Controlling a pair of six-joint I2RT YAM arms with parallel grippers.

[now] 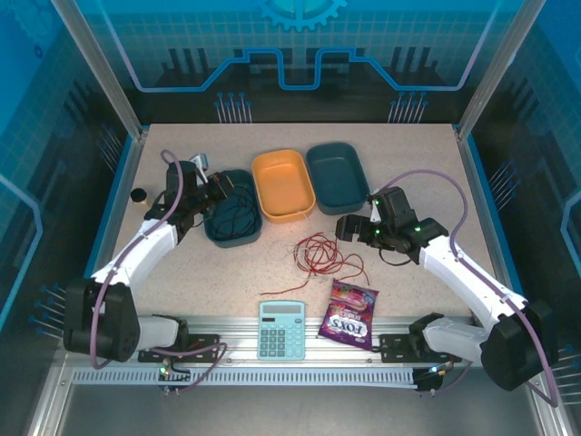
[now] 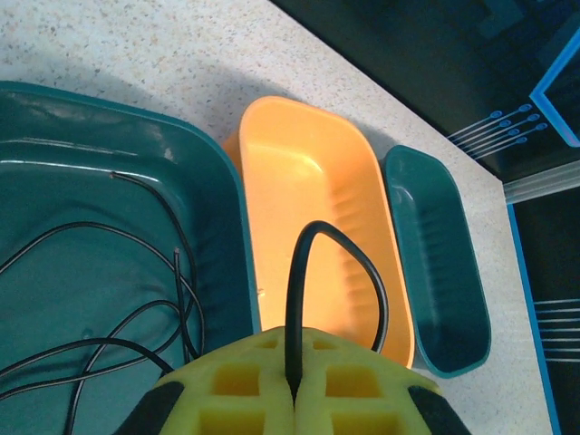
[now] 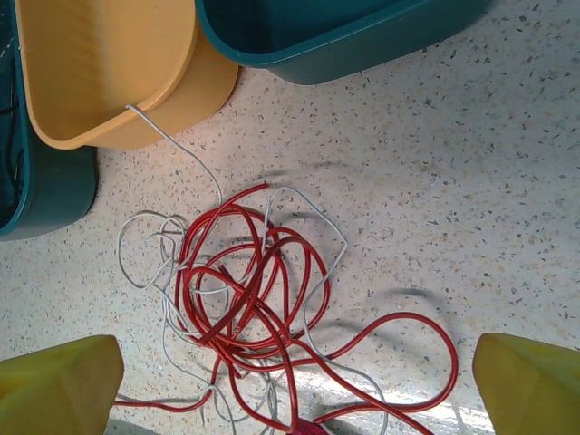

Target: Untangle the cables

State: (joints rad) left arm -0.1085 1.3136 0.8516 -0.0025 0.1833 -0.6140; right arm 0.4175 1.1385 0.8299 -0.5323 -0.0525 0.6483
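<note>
The left gripper (image 2: 294,391) has its yellow fingers pinched tight on the thin black cable (image 2: 296,290). The cable sticks up from them in a small loop, with the orange plastic tray (image 2: 308,172) behind it. The rest of that cable lies in curls inside the dark teal plastic tray (image 2: 63,145) just beside the orange one. The black one looks free of the others. To end this step well, the left gripper should be right over the teal tray before it lets go, so no bit hangs over the side.

The right gripper (image 3: 294,382) is wide open and holds nothing. It hangs over the thin red cable (image 3: 240,313) and the thin pale white cable (image 3: 172,140), which are knotted together on the speckled table (image 3: 471,181). One white end reaches the orange tray's rim; I cannot tell if it goes inside. The right gripper should pinch one outer loop, not the thick middle, and pull slowly.
</note>
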